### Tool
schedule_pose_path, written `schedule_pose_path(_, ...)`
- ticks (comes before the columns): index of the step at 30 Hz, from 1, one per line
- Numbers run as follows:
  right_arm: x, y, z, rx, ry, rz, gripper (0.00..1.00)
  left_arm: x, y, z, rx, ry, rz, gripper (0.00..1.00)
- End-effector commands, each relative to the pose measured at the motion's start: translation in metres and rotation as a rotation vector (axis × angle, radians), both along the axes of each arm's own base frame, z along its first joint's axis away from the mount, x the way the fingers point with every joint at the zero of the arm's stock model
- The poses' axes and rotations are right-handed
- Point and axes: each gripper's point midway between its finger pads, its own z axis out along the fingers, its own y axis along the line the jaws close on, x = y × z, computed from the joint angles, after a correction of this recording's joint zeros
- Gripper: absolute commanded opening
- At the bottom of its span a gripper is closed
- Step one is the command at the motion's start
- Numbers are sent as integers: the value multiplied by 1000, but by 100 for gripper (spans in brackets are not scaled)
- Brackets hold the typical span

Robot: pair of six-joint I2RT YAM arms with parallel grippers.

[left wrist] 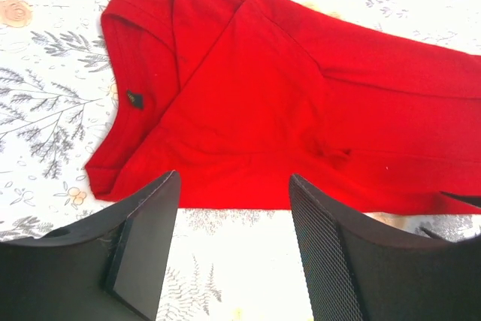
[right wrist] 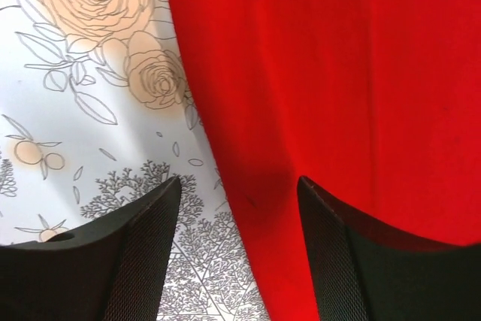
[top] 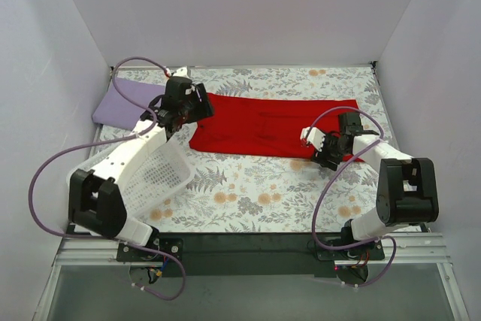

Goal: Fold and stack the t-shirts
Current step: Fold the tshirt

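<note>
The red t-shirt (top: 274, 125) lies partly folded on the tabletop (top: 255, 186), the left jaws by its collar end and the right jaws over its other end both wide open and empty, so grabbing just one layer could pull the fold apart.

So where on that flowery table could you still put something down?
Widest bare patch of table: the near middle, bordered by the red t-shirt, the white basket and the right arm. A thin strip runs behind the t-shirt along the back wall. The left side is crowded: basket, left arm, purple shirt.
</note>
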Motion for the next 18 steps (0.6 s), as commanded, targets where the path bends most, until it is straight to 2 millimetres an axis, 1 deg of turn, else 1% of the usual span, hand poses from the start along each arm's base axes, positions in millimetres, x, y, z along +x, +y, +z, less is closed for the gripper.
schedule_pose_path(1, 19, -4, 5, -21, -48, -17, 69, -19, 11, 6, 2, -28, -4, 59)
schedule_pose_path(2, 22, -5, 5, -22, -53, -16, 67, -26, 14, 0, 5, -17, -1, 59)
schedule_pose_path(3, 21, -5, 3, -24, -45, -17, 66, -29, 17, -2, 3, -16, 2, 59)
schedule_pose_path(4, 22, -5, 2, -24, -43, -15, 66, -34, 18, 2, -6, -31, 2, 59)
schedule_pose_path(5, 22, -5, -1, -25, -34, -13, 62, -40, 20, -7, -2, -12, 7, 59)
schedule_pose_path(7, 22, -4, -2, -24, -31, -8, 57, -48, 23, -3, -18, -25, 10, 59)
schedule_pose_path(8, 21, -4, -4, -25, -26, -5, 54, -52, 24, -4, -25, -22, 15, 59)
schedule_pose_path(9, 20, -5, -6, -29, -22, -4, 51, -57, 26, -10, -25, -9, 19, 59)
schedule_pose_path(10, 19, -5, -7, -34, -21, 4, 45, -59, 27, -11, -29, -10, 23, 59)
schedule_pose_path(12, 16, -8, -11, -49, -11, 3, 37, -67, 29, -11, -46, -15, 25, 59)
schedule_pose_path(14, 14, -11, -14, -64, -8, 8, 27, -71, 29, -6, -60, -28, 25, 59)
schedule_pose_path(16, 9, -14, -18, -83, 4, 9, 22, -75, 28, -8, -70, -24, 20, 59)
schedule_pose_path(17, 7, -15, -19, -91, 4, 16, 17, -76, 28, -9, -74, -21, 18, 59)
schedule_pose_path(18, 5, -17, -19, -103, 5, 15, 17, -78, 27, -8, -86, -20, 16, 59)
